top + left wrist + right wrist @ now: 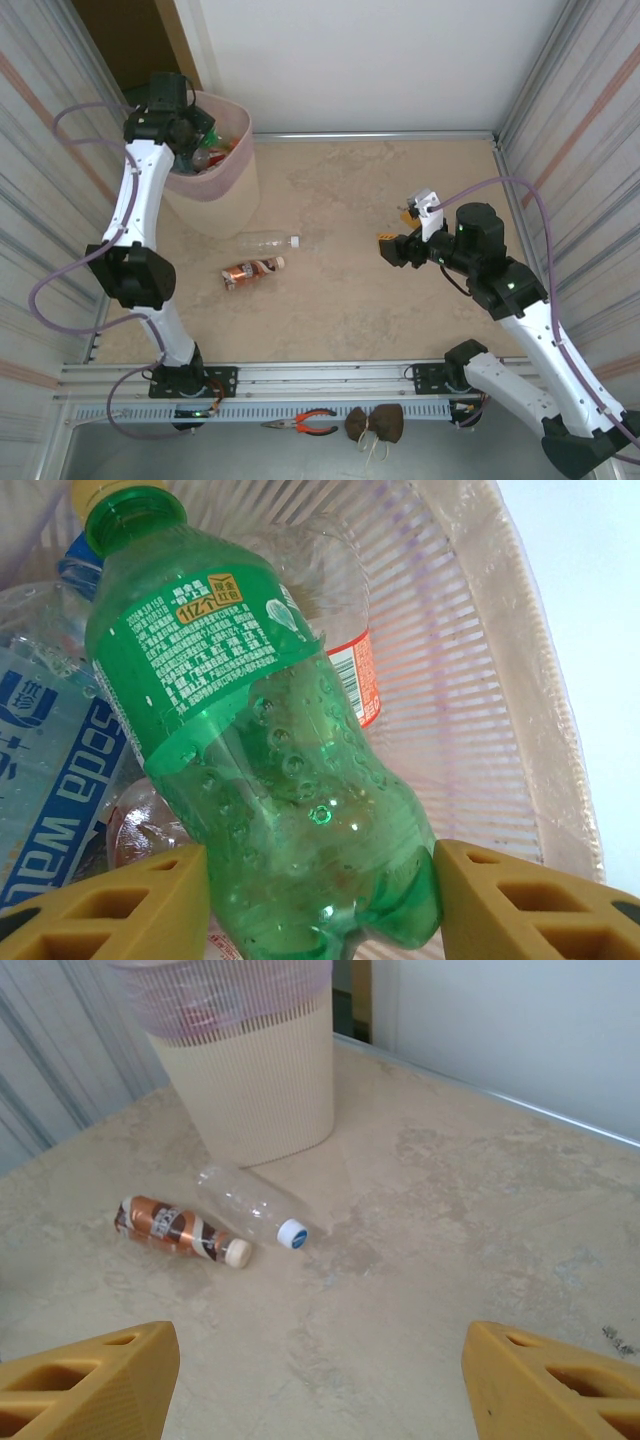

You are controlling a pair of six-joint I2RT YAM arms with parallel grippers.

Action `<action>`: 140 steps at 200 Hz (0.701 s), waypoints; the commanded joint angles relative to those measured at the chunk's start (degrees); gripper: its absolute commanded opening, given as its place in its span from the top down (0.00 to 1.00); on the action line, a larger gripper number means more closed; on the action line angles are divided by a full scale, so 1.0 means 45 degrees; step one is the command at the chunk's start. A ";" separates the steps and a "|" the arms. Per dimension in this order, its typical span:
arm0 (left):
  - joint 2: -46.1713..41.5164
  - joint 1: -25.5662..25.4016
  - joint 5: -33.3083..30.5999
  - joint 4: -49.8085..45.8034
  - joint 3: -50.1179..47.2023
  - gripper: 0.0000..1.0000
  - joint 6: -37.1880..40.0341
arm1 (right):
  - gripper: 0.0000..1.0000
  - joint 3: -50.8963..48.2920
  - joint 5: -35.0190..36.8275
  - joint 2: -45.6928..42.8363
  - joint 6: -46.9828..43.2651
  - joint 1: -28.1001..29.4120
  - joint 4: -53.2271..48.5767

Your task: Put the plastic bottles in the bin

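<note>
The left gripper point(320, 865) is up over the bin point(225, 200) at the far left corner, and this looks like the drop step for one bottle. In its wrist view a green bottle point(270, 770) points cap-first down into the bin, above a blue-labelled bottle point(45, 770) and a red-labelled bottle point(365, 680) already lying inside. The yellow fingers point(110, 905) stand at either side of its base and seem to touch it, but I cannot tell whether they are clamped on it or whether it already rests on the pile. If it is held, the next move there is simply to spread the fingers and let it fall, then lift straight up so nothing catches the pink liner. Just in front of the bin, two bottles lie on their sides on the table point(350, 320): a clear bottle point(262, 240) with a blue-and-white cap, nearer the bin, and a brown bottle point(250, 272) just beside it on the near side, close but apparently not touching. These are what is left of the job on the table. Well to the right, the right gripper point(398, 226) hovers above the table, fingers apart with nothing between them, facing the two bottles. Picking either one calls for coming down across its body, since both would roll easily.
</note>
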 commanded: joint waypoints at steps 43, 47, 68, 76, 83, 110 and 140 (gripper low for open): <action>0.0505 0.0185 0.1112 0.0394 -0.0687 0.43 -0.0280 | 0.26 0.0341 -0.0218 0.0042 -0.0006 -0.0117 0.0372; 0.0430 0.0150 0.1143 0.0425 -0.0788 0.43 -0.0323 | 0.26 0.0343 -0.0227 0.0041 -0.0001 -0.0117 0.0385; -0.0077 0.0008 0.1137 0.0702 -0.1308 0.38 -0.0520 | 0.27 0.0361 -0.0282 -0.0016 0.0123 -0.0117 0.0391; -0.0290 -0.0034 0.1187 0.0833 -0.1445 0.38 -0.0565 | 0.27 0.0369 -0.0294 -0.0047 0.0146 -0.0117 0.0408; -0.0432 -0.0055 0.1264 0.0913 -0.1508 0.38 -0.0621 | 0.27 0.0361 -0.0305 -0.0074 0.0157 -0.0117 0.0407; -0.0918 -0.0113 0.1396 0.0994 -0.1267 0.38 -0.0613 | 0.27 0.0400 -0.0303 -0.0125 0.0177 -0.0117 0.0357; -0.1540 -0.0270 0.1122 0.0918 -0.0976 0.35 -0.0419 | 0.27 0.0449 -0.0373 -0.0106 0.0216 -0.0117 0.0399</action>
